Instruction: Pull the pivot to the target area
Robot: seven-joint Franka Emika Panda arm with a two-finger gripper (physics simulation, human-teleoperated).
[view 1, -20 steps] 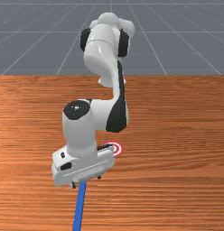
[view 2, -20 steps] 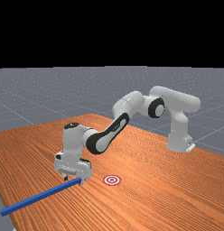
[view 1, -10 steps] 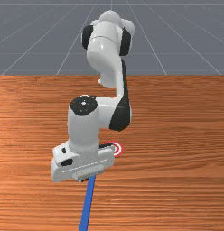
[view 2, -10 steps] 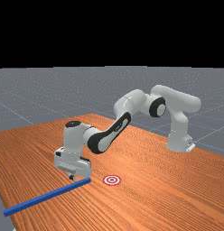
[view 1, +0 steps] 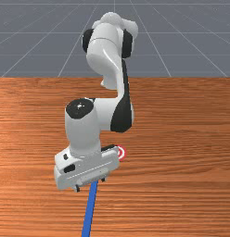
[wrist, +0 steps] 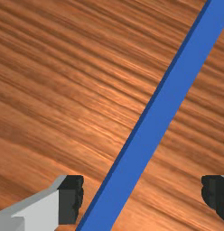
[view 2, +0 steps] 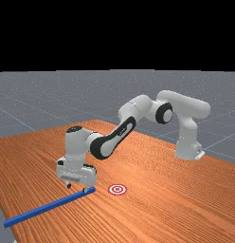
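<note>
Seen from the far view's left to its right: a long, straight blue bar (view 2: pixel 48 207) slants across the orange-brown desk (view 2: pixel 157 204), one end at the desk's edge on the far view's left, the other reaching inward. Near that inner end are the fingers (view 2: pixel 68 185) of a white and grey robot arm (view 2: pixel 136 109), pointing down and spread wide, holding nothing. In the wrist view, the bar passes at a slant across the gap between them, closer to one finger than to the other, with wood visible on both sides. Whether either finger touches it, I cannot tell. Next comes the target (view 2: pixel 117 189), flat red and white rings on the desk, a little way past the bar's inner end and apart from it; in the front view, the arm hides part of the rings. Farthest right, the arm bends back to its base, upright by the desk's rear edge.
</note>
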